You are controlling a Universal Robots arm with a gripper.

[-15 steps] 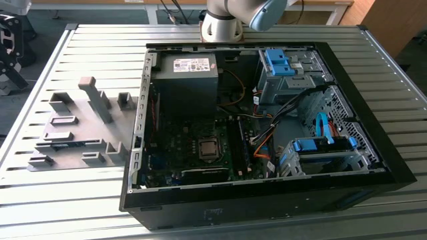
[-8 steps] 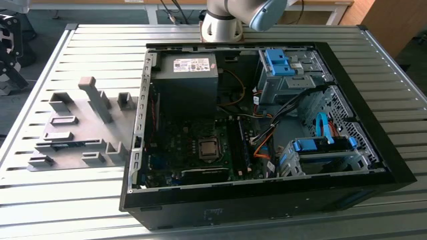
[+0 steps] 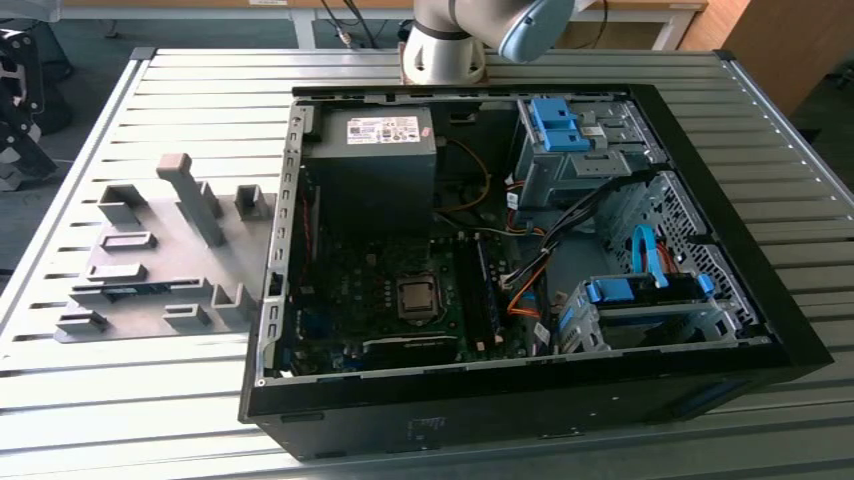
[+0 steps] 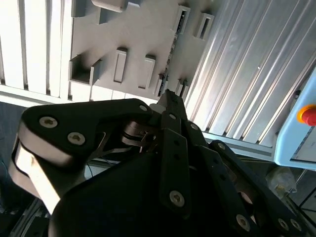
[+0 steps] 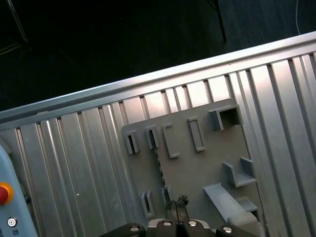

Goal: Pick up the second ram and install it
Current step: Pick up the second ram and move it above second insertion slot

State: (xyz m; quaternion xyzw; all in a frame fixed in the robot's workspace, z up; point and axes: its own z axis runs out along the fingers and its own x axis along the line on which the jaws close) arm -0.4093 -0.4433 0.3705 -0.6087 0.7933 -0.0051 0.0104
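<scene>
Second ram [image 5: 158, 165] on edge in grey fixture plate [image 5: 197, 173] — long axis running toward gripper [image 5: 180, 201] overhead — jaws pressed together, empty

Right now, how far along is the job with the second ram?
Done: nothing that shows. The second ram stands on edge in the grey fixture plate, outside the open computer case. In hand: nothing; the hand hangs shut and empty over the plate, well above the stick. Left: the pickup and the install.
</scene>
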